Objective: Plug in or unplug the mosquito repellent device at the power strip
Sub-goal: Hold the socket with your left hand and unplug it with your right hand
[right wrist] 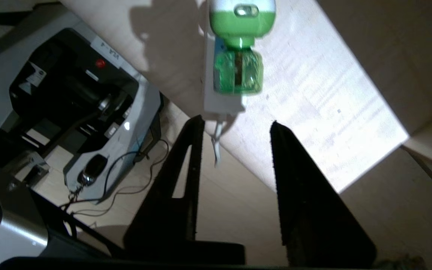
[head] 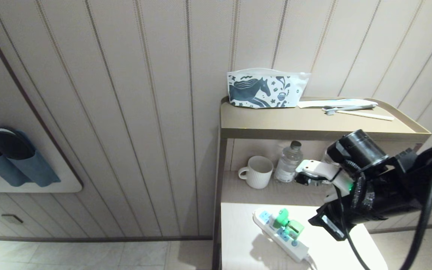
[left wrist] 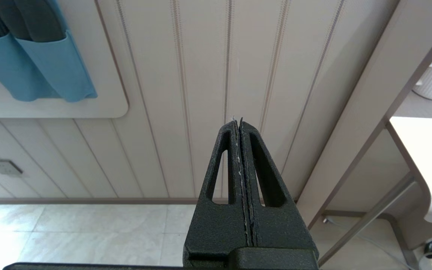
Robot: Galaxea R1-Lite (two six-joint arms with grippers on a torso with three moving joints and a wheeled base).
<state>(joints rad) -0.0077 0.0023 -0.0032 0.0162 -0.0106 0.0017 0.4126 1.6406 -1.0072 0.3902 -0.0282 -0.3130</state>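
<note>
A panelled wall (head: 133, 112) fills the background, with a two-level shelf unit (head: 313, 125) standing against it and a pale table (head: 246, 240) in front of the unit. On the table lies the power strip (head: 276, 234), running diagonally, its white cord leaving at the near end. The mosquito repellent device (head: 287, 225) sits plugged into the strip, its green cap and green bottle standing up from the sockets.

The right arm reaches in from the right, above the table's right side. The right end effector (right wrist: 236, 123) has its fingers parted to a moderate gap and holds nothing. In the right wrist view the device (right wrist: 240, 45) lies just ahead of the fingertips, apart from them, roughly in line with the gap; the strip's cord end lies nearest the tips.

The left end effector (left wrist: 237, 122) is off to the side facing the wall, its fingers pressed together and empty.

On the lower shelf stand a white mug (head: 257, 171) and a water bottle (head: 288, 163); a horse-print pouch (head: 266, 90) rests on top.
</note>
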